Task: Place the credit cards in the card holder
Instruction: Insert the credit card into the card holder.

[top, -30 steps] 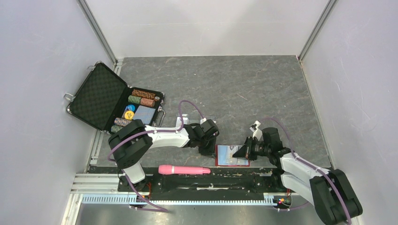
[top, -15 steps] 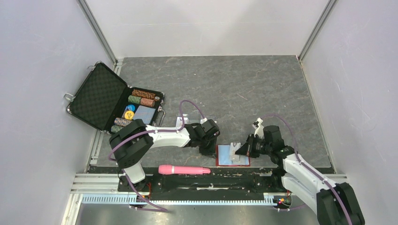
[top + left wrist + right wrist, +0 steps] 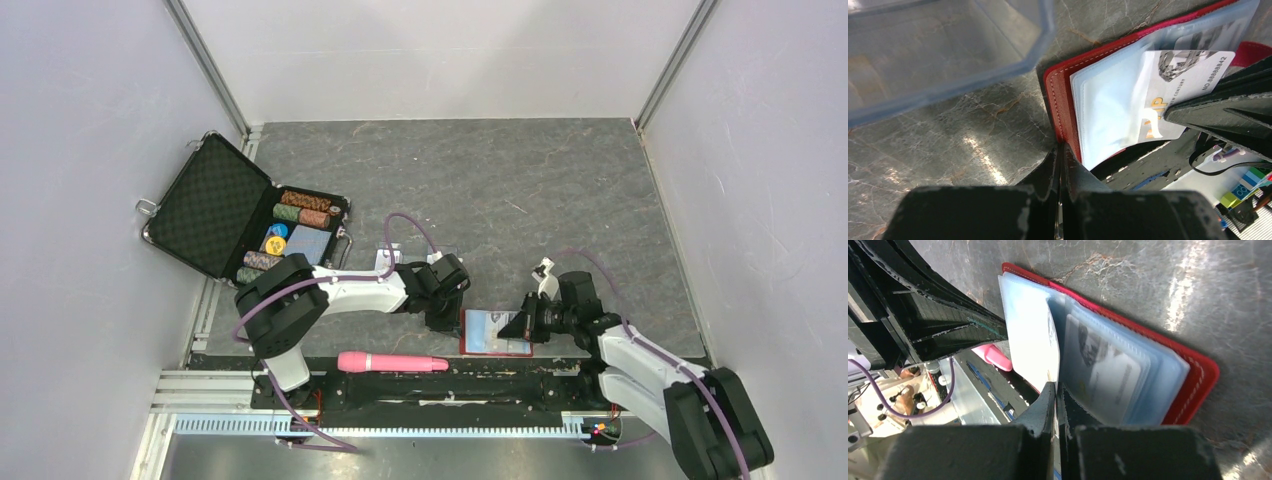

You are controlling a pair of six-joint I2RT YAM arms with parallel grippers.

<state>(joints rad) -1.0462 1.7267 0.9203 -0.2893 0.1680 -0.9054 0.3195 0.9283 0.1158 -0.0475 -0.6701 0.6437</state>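
Observation:
The red card holder (image 3: 472,345) lies open near the table's front edge, pale blue pockets up. My left gripper (image 3: 446,318) is shut on the left edge of its red cover (image 3: 1060,107). My right gripper (image 3: 520,325) is shut on a credit card (image 3: 1175,87), grey-white with gold lettering, whose left end lies in among the pale blue pockets (image 3: 1108,100). In the right wrist view the card (image 3: 1053,347) is seen edge-on between my fingertips (image 3: 1055,386). Another card (image 3: 1105,370) sits inside a pocket of the holder (image 3: 1198,385).
An open black chip briefcase (image 3: 215,205) with stacked poker chips stands at the left. A clear plastic case (image 3: 943,50) lies just behind the left gripper. A pink cylinder (image 3: 392,362) lies on the black front rail (image 3: 500,385). White walls enclose the table.
The right gripper drew back to the right with the card half a second ago. It has since moved left again over the holder. The left gripper has stayed on the holder's edge.

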